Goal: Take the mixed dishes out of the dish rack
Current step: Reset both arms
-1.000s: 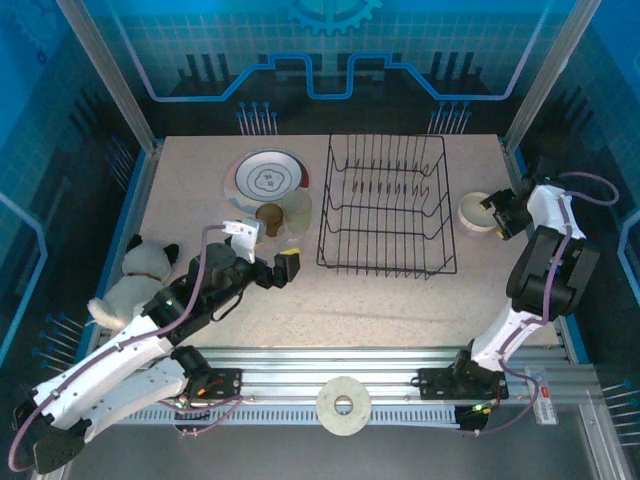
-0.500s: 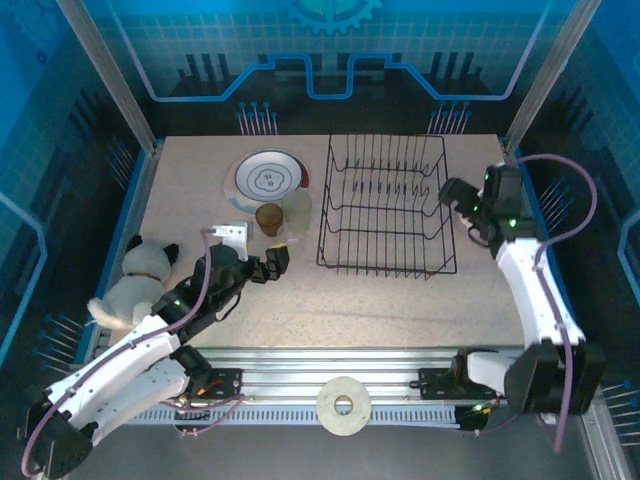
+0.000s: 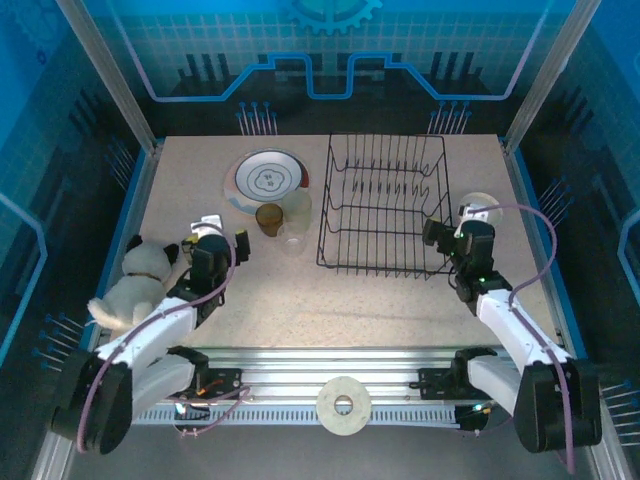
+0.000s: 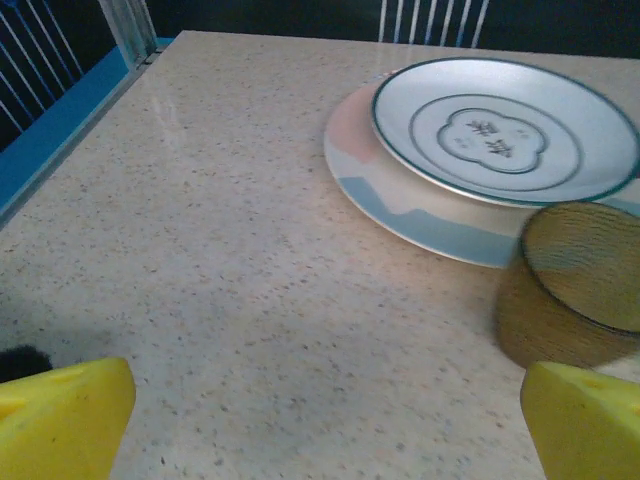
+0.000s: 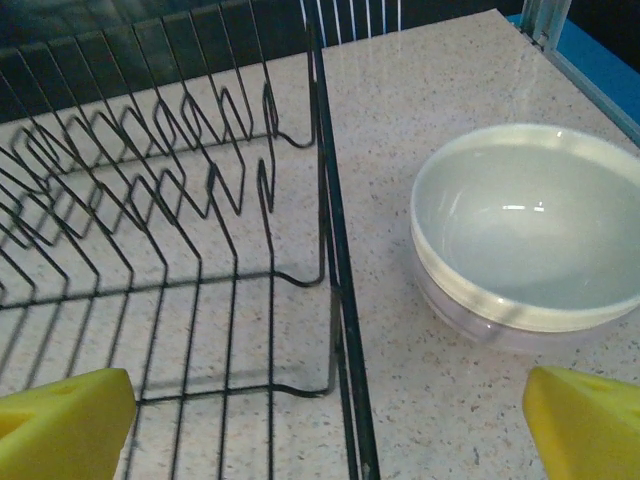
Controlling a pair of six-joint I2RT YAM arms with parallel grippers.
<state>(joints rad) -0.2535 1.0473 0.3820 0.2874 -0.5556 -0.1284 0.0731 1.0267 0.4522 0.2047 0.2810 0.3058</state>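
Starting with the table, confirm that its speckled top carries every item listed below.

1. Locate the dish rack, a black wire basket with upright prongs. It sits right of centre, toward the far edge of the table.
2. Check the left arm. It lies low across the near-left corner, with its wrist pointing toward the far edge.
3. Check the right arm. It reaches from the near edge up to the near-right corner of the rack.
4. Note the toy cat at the left edge of the table, beside the left arm.
5. Find the two stacked plates to the left of the rack. A green-rimmed plate rests on a larger one with pink and blue bands.
6. Find the two nested bowls just beside the rack's right wall, standing on the table.
7. Inspect the left claw. Its yellow tips stand wide apart over bare tabletop, short of the plates, and you can read it as open.
8. Inspect the right claw. It is spread wide, one tip over the rack floor and the other on the bowl side.
9. Find the pale cup between the plates and the rack.
10. Find the brown cup just beside the near rim of the plates.
11. Find the glass just on the near side of the cup.
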